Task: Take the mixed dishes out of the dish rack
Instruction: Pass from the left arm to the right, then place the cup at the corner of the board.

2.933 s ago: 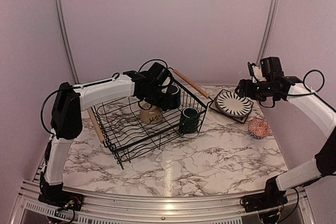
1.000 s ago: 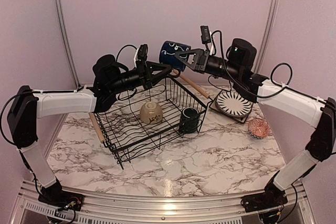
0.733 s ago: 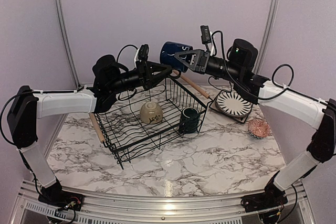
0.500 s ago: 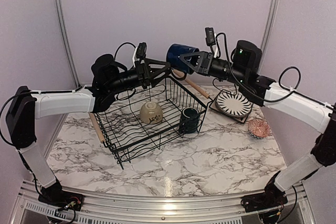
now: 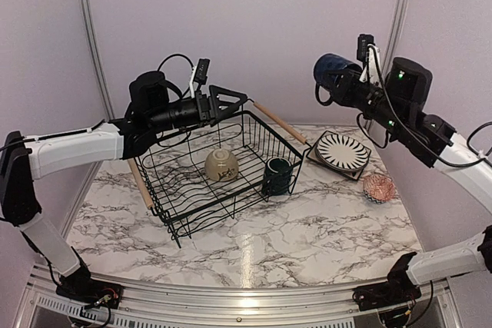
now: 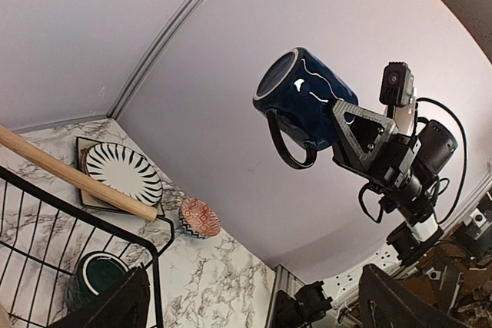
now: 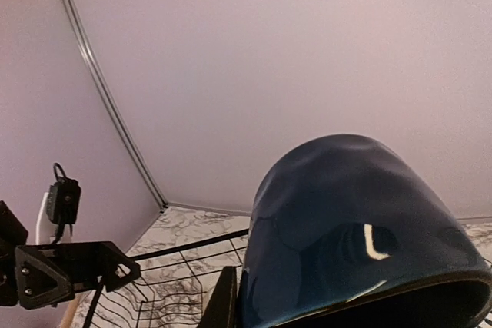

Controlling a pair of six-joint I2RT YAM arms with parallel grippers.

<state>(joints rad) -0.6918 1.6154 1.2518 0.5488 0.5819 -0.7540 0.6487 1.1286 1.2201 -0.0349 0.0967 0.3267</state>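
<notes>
While the right gripper [image 5: 352,88] pinches the mug [image 5: 330,71] by its wall, with the body jutting sideways beyond the fingertips, the glazed ceramic looks hard, fairly heavy, slick and breakable, so that narrow hold probably wants a slow, level carry. The left gripper [image 5: 237,104] is spread wide and empty. Below it, in the rack [image 5: 223,209], sit a bowl [image 5: 221,165] and a second mug [image 5: 277,177], best taken by the rim.

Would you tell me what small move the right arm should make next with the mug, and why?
Probably lower the navy mug toward the bare marble table in front of the striped plate. The right gripper is shut on the mug, high in the air and off to the side of the dish rack, so setting it down remains.
</notes>
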